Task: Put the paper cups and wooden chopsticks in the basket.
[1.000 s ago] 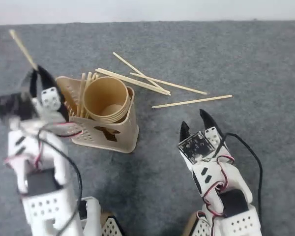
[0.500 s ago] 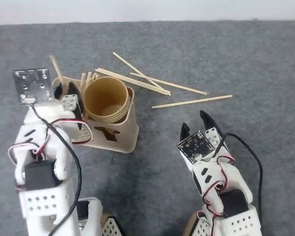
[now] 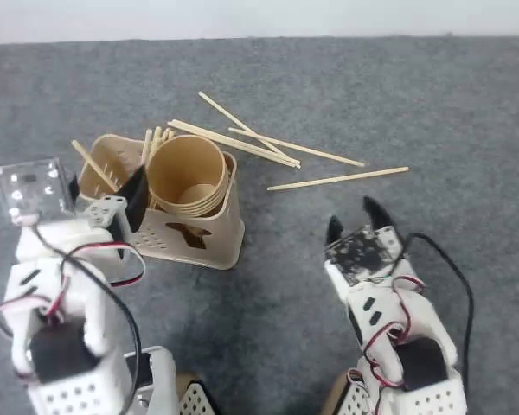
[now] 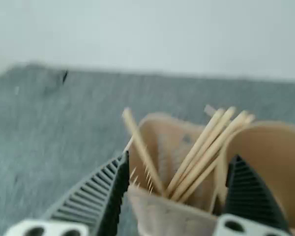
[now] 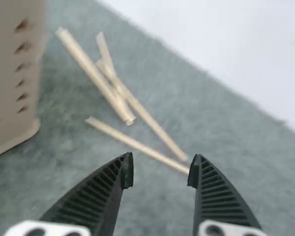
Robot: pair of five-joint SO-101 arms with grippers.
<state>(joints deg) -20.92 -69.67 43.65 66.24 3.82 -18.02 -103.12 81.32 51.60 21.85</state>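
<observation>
My left gripper [image 4: 179,166] is spread wide; in its wrist view the two black jaws stand on either side of the rim of the beige perforated plastic basket [image 3: 195,233], which sits left of centre in the high view. The basket holds a stack of tan paper cups [image 3: 186,173] and several wooden chopsticks [image 3: 151,147]. More loose chopsticks [image 3: 268,147] lie on the grey carpet [image 3: 432,104] at upper centre. My right gripper [image 3: 353,218] hovers at lower right, open and empty, near them.
</observation>
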